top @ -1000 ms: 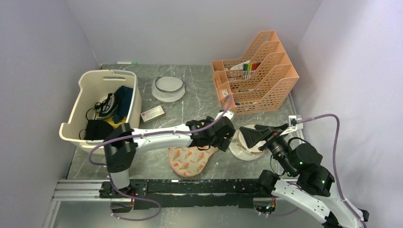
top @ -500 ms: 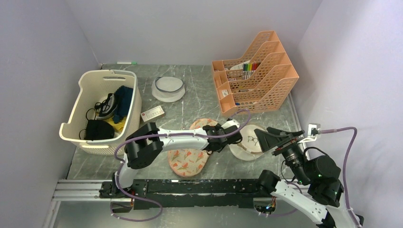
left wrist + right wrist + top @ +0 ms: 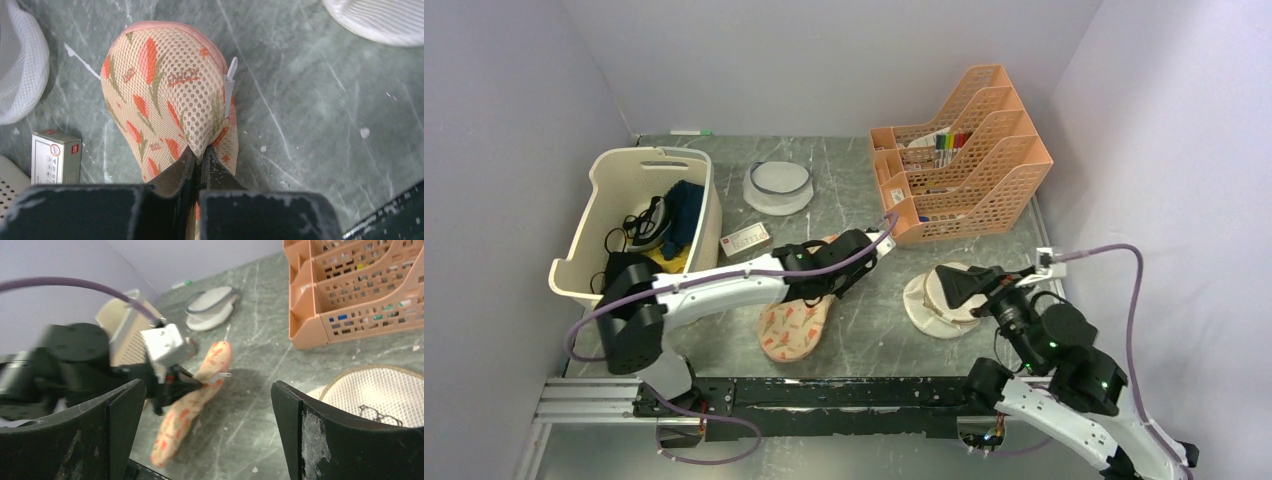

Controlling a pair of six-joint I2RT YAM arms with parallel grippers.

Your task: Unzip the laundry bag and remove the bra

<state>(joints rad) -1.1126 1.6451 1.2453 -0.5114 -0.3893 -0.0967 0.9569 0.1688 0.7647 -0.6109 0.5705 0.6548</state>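
1. My left tool (image 3: 200,161) is clamped tight on a pinched fold of the laundry bag (image 3: 165,95). The mesh bunches between its fingers, and the bag hangs doubled over from that grip. Its far end appears to rest on the tabletop (image 3: 310,100), at lower centre of the top view.
2. My right tool (image 3: 952,284) stands wide open with nothing in it. It hovers over the white disc (image 3: 921,306) right of centre, well apart from the bag.
3. The bra is not visible. I judge it is inside the bag, since the pink zip edge (image 3: 165,24) looks closed wherever I can see it.
4. The pinch is on fabric, not on the zip. The white pull tab (image 3: 229,75) sticks out free on the bag's right side in the left wrist view.
5. I would use the left pinch as a firm anchor, bring the right tool across, and close it on the tab alone, clear of the mesh.
6. I would then draw the tab along the curve of the zip edge, away from the anchor, so the fabric is taut and the slider runs.
7. If the pinch has caught both layers and the bra inside, it could hinder pulling the bra out.
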